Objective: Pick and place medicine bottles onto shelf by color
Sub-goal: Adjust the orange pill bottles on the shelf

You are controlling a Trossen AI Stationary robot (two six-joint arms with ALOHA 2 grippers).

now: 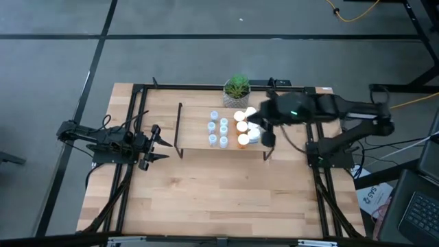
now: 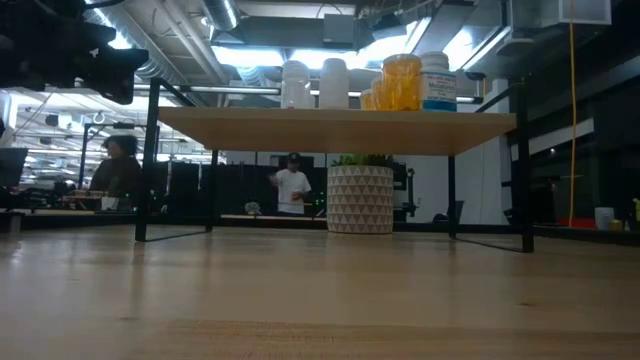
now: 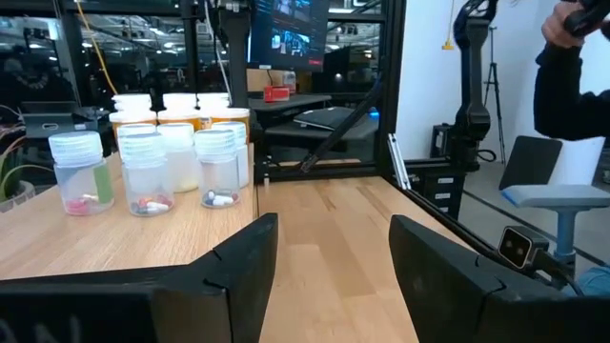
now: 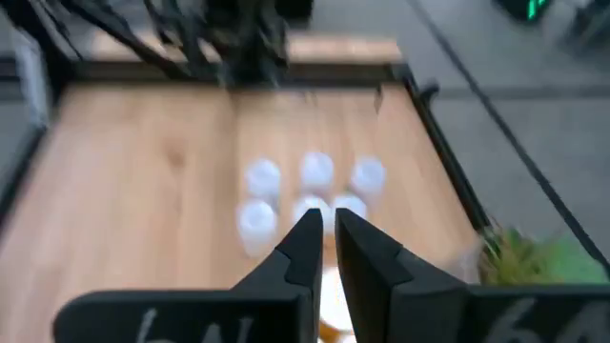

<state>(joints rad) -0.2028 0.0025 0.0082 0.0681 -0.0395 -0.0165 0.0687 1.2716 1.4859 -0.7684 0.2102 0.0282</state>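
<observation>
The shelf stands mid-table on black side frames, its light-wood board bearing the medicine bottles upright on their bases. Several pale clear bottles form the left group, and orange and white ones stand to their right. My right gripper hovers over the orange and white group, shut, nothing between its fingers; the clear bottles lie below and beyond it. My left gripper waits open and level off the shelf's left end, and it sees the clear bottles from the side.
A potted green plant stands just behind the shelf. Black frame rails run along both table sides. Bare wood lies in front of the shelf. People show in the room behind, and a dark sleeve.
</observation>
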